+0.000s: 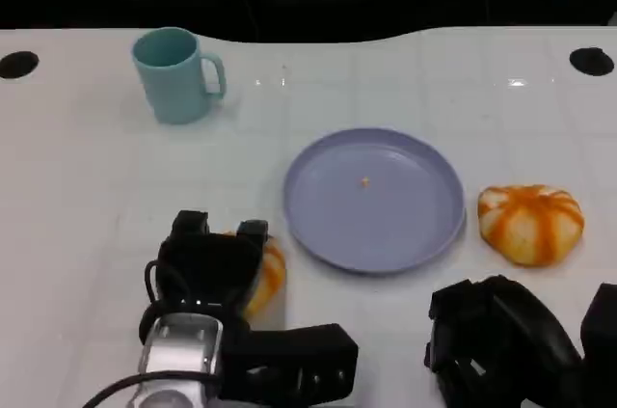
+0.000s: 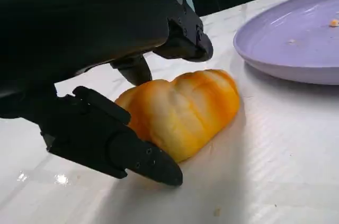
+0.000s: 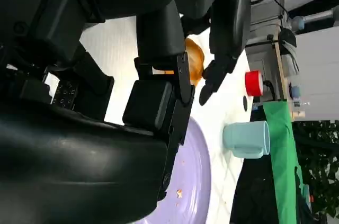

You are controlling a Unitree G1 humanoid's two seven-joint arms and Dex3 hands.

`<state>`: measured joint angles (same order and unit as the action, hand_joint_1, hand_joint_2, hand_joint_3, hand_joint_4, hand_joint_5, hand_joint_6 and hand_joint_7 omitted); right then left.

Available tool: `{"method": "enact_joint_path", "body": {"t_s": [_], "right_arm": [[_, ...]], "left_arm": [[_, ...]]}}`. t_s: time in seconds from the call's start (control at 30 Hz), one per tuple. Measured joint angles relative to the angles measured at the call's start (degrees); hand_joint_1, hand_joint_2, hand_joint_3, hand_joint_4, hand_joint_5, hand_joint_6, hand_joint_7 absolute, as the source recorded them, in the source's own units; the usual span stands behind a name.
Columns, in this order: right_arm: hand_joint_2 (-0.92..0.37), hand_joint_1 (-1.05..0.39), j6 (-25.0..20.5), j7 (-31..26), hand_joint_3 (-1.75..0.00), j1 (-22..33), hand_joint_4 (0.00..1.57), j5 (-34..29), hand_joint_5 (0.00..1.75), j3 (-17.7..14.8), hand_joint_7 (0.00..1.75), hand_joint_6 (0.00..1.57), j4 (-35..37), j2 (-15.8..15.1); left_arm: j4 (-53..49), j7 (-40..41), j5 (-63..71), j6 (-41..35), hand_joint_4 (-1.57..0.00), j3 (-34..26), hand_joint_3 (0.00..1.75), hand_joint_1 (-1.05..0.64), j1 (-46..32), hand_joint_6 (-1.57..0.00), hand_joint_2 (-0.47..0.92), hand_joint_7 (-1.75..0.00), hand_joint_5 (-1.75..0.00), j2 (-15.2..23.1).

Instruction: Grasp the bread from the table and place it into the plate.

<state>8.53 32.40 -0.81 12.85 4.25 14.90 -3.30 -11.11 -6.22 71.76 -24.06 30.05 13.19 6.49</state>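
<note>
Half of the near bread [image 1: 268,278] is hiding under the left hand [image 1: 214,268], whose black fingers [image 2: 119,147] are still open round the glossy orange loaf. Right hand [image 1: 501,336] is sitting cut off, grip unclear. Beyond: smooth lilac plate [image 1: 374,200], another striped bread bun [image 1: 531,223], teal mug [image 1: 176,74].

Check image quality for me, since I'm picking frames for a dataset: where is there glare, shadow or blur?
Head view: small bright glare spots on the white table behind the plate, background black. Left wrist view: the bread is sharp, casting a soft shadow, with a glint on the table beside the left hand. Right wrist view: the right hand looms dark, the cup looks soft.
</note>
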Motion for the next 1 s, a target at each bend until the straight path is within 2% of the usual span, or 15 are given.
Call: {"method": "enact_joint_path", "body": {"t_s": [0.13, 0.17, 0.23, 0.27, 0.4, 0.43, 0.47, 0.5, 0.53, 0.6, 0.63, 0.67, 0.73, 0.8, 1.0], "right_arm": [[-0.01, -1.05, -0.01, -0.01, -1.4, 0.0, 1.55, 0.0, 1.3, 0.0, 1.03, 1.57, 0.0, 0.0], [-0.01, -1.05, -0.01, -0.01, -1.4, 0.0, 1.55, 0.0, 1.3, 0.0, 1.03, 1.57, 0.0, 0.0], [-0.01, -1.05, 0.0, -0.01, -1.4, 0.01, 1.55, 0.0, 1.3, 0.01, 1.03, 1.57, 0.0, 0.0], [-0.01, -1.05, 0.01, -0.01, -1.4, 0.01, 1.55, 0.0, 1.31, 0.01, 1.03, 1.57, 0.0, 0.0], [-0.02, -1.05, 0.08, 0.03, -1.4, 0.01, 1.55, 0.0, 1.3, 0.0, 1.03, 1.57, 0.01, -0.01], [-0.02, -1.05, 0.1, 0.03, -1.4, 0.01, 1.56, 0.0, 1.3, 0.0, 1.03, 1.57, 0.01, -0.01], [-0.02, -1.05, 0.1, 0.03, -1.4, 0.01, 1.56, 0.0, 1.3, 0.0, 1.03, 1.57, 0.01, -0.01], [-0.02, -1.05, 0.1, 0.02, -1.4, 0.01, 1.56, 0.0, 1.3, 0.0, 1.03, 1.57, 0.01, -0.01], [-0.02, -1.05, 0.1, 0.02, -1.4, 0.01, 1.56, 0.0, 1.3, 0.0, 1.03, 1.57, 0.01, -0.01], [-0.01, -1.05, 0.08, 0.02, -1.4, 0.02, 1.56, 0.0, 1.3, 0.0, 1.03, 1.57, 0.01, -0.02], [-0.01, -1.05, 0.06, 0.02, -1.4, 0.02, 1.56, 0.01, 1.31, 0.0, 1.03, 1.57, 0.01, -0.02], [-0.02, -1.05, 0.04, 0.03, -1.4, 0.02, 1.56, 0.03, 1.31, 0.0, 1.03, 1.57, 0.01, -0.02], [-0.02, -1.05, -0.03, 0.03, -1.39, 0.01, 1.56, 0.08, 1.31, 0.01, 1.03, 1.57, 0.0, -0.01], [-0.03, -1.05, -0.13, 0.03, -1.39, 0.02, 1.56, 0.14, 1.31, 0.0, 1.03, 1.57, 0.0, 0.0], [-0.03, -1.05, -0.11, -0.03, -1.38, 0.02, 1.55, 0.11, 1.3, 0.0, 1.03, 1.57, 0.03, 0.0]], "left_arm": [[-0.27, 0.03, -0.53, -0.18, -0.3, 0.49, 0.02, -0.51, 0.47, -0.41, 0.74, -0.07, -1.07, 0.25], [-0.3, 0.03, -0.76, -0.23, -0.55, 0.59, 0.05, -0.41, 0.57, -0.63, 0.77, -0.11, -1.32, 0.33], [-2.06, 2.92, -1.71, 0.87, -0.67, 0.76, 0.08, -0.35, 1.18, -0.75, 0.78, -0.11, -1.46, 0.57], [-3.16, 4.82, -2.23, 1.76, -0.81, 0.88, 0.16, -0.35, 1.52, -0.93, 0.85, -0.14, -1.62, 0.81], [-7.12, 12.24, -2.14, 4.08, -0.92, 2.7, 0.27, -0.35, 3.0, -1.1, 0.89, -0.17, -1.74, 2.18], [-7.85, 13.7, -2.11, 4.2, -0.93, 3.06, 0.31, -0.35, 3.19, -1.1, 0.89, -0.18, -1.74, 2.38], [-8.36, 15.0, -2.13, 4.21, -0.93, 3.4, 0.46, -0.34, 3.3, -1.1, 0.8, -0.24, -1.74, 2.55], [-8.87, 16.86, -2.22, 4.3, -0.94, 3.61, 0.69, -0.33, 3.32, -1.06, 0.68, -0.35, -1.75, 2.63], [-9.77, 19.36, -2.35, 4.51, -0.94, 3.73, 0.77, -0.33, 3.24, -1.05, 0.64, -0.39, -1.75, 2.63], [-11.29, 23.88, -3.23, 5.3, -0.94, 3.68, 1.09, -0.25, 3.0, -0.8, 0.46, -1.39, -1.75, 2.59], [-12.43, 27.9, -4.28, 6.69, -0.94, 3.49, 1.17, -0.23, 2.8, -0.76, 0.43, -1.56, -1.75, 2.58], [-13.45, 31.79, -5.23, 8.28, -0.94, 3.19, 1.25, -0.22, 2.6, -0.75, 0.41, -1.65, -1.75, 2.59], [-15.53, 39.35, -7.35, 11.8, -0.94, 2.49, 1.32, -0.22, 2.46, -0.73, 0.39, -1.73, -1.75, 2.58], [-16.84, 43.44, -8.94, 13.71, -0.94, 1.97, 1.34, -0.21, 2.49, -0.72, 0.38, -1.74, -1.75, 2.58], [-17.65, 46.39, -12.46, 16.77, -0.95, 1.15, 1.39, -0.18, 2.99, -0.7, 0.38, -1.75, -1.75, 2.79]]}}
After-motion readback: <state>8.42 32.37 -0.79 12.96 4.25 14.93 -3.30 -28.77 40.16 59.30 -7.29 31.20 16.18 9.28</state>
